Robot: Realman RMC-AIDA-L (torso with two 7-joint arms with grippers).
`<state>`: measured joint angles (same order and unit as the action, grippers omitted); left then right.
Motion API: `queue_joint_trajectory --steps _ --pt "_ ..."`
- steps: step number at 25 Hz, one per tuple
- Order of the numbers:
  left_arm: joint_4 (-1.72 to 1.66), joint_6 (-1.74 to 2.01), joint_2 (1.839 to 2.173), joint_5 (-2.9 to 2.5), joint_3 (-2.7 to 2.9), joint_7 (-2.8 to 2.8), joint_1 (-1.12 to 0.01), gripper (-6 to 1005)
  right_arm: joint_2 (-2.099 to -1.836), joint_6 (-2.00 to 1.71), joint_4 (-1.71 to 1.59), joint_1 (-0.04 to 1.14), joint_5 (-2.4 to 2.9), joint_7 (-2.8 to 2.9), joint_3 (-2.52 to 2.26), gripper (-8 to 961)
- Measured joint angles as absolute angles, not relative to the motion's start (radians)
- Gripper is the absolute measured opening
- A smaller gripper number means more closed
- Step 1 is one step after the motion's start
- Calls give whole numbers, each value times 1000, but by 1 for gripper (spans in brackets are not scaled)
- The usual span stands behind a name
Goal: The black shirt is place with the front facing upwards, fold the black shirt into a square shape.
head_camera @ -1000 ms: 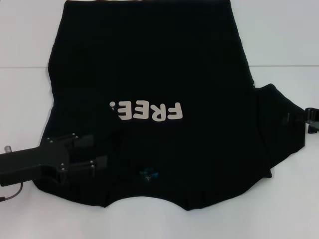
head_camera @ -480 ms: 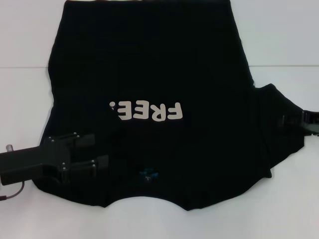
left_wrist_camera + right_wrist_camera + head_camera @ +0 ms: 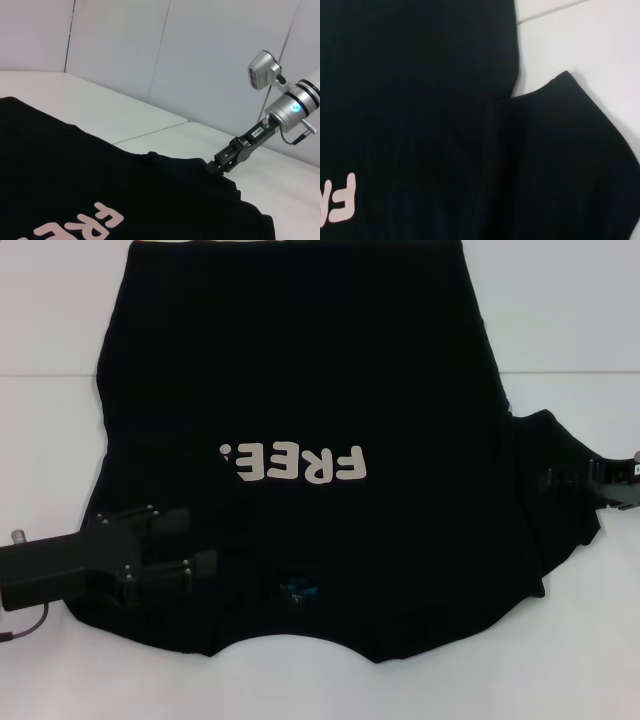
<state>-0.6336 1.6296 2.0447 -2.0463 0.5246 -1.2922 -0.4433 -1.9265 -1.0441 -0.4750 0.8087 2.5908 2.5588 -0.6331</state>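
While the black shirt point(image 3: 310, 455) lies flat on the table point(image 3: 570, 330), both claws sit at its sleeves.
Left claw point(image 3: 195, 543) open over the sleeve beside "FREE!"; right claw point(image 3: 552, 480) at the edge of the opposite sleeve, grip unclear.

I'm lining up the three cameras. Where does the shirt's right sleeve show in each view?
Head: the sleeve juts out at right, right end effector at its edge.
Left wrist: the sleeve lies below that end effector.
Right wrist: the sleeve fills the right half.
Shared landmark: the FREE print.
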Motion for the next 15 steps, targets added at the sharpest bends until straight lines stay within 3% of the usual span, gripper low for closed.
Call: queue_joint_trajectory --steps 7,12,15 --pt "-634 1629 2045 -2046 525 -1293 -443 764 -1926 -1042 -476 806 2589 2559 -625 905" --pt "-634 1629 2045 -2046 525 -1293 -444 764 -1911 -1032 -478 797 2589 2562 -625 740" --pt "-634 1630 2045 -2046 525 -1293 -444 764 -1898 -1033 -482 789 2592 2568 -625 743"
